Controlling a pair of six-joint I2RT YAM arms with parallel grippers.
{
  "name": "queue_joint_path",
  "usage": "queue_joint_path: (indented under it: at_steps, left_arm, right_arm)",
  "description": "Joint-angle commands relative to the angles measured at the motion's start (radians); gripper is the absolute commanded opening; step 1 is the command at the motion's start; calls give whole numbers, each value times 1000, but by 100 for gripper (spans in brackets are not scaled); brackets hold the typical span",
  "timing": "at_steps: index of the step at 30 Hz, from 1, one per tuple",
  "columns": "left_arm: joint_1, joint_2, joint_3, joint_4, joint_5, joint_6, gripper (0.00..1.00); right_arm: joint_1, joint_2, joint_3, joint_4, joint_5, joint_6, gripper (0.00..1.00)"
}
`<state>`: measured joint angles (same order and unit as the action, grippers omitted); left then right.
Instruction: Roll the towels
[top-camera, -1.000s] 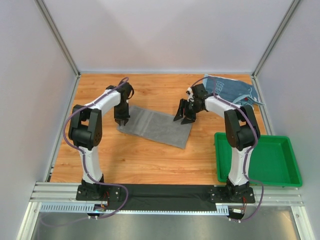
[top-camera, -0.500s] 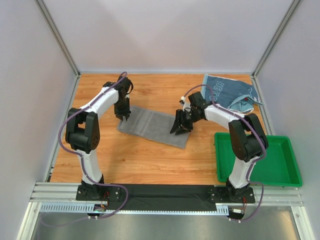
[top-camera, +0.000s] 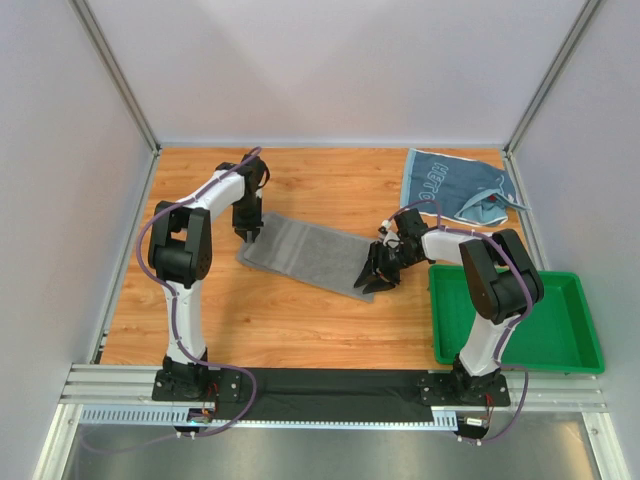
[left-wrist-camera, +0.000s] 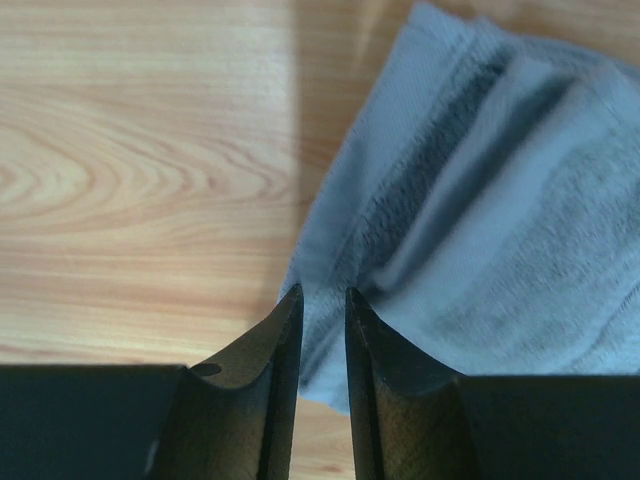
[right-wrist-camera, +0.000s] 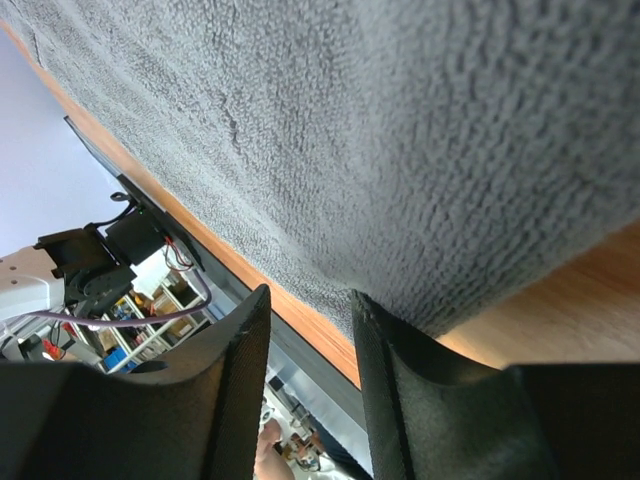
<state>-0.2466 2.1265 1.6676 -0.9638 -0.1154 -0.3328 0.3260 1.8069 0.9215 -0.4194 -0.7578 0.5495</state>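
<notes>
– Grey towel (top-camera: 305, 255): where is it, and has any of it been rolled?

– It lies spread flat on the wooden table (top-camera: 300, 320), just beside the green tray (top-camera: 545, 325). No part of it is rolled yet. A light blue towel (top-camera: 450, 185) lies behind the tray, untouched, well apart from the grey one.

– What are the claws doing?

– The left gripper (top-camera: 249, 235) is at the towel corner farthest from the tray. Its jaws are nearly together, and the cloth bunches into ridges that run toward its tips, so it seems to be pinching that corner. The right gripper (top-camera: 378, 280) sits low at the towel end nearest the tray. Its jaws are spread, with the cloth's edge against one finger and nothing between them.

– So which step is this?

– It looks like taking hold of the two ends before rolling starts. Next, the right claw likely needs to slip a finger under that edge and close on it without dragging the towel toward the tray.
</notes>
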Motion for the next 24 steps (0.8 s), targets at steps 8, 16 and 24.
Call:
queue_joint_path:
  at_steps: [8,16,24]
  left_arm:
    - [1,-82,181,-136,-155,41,30]
    - [-211,-267,144,-151,-228,61,29]
    - [-525,-361,41,-56,-235,-57,29]
  right_arm:
    - [-4,-169,190,-176,139,-72,61]
    - [-79,-55,393,-245,257,-95,60]
    - [-116,63,452,-323,411,-140,59]
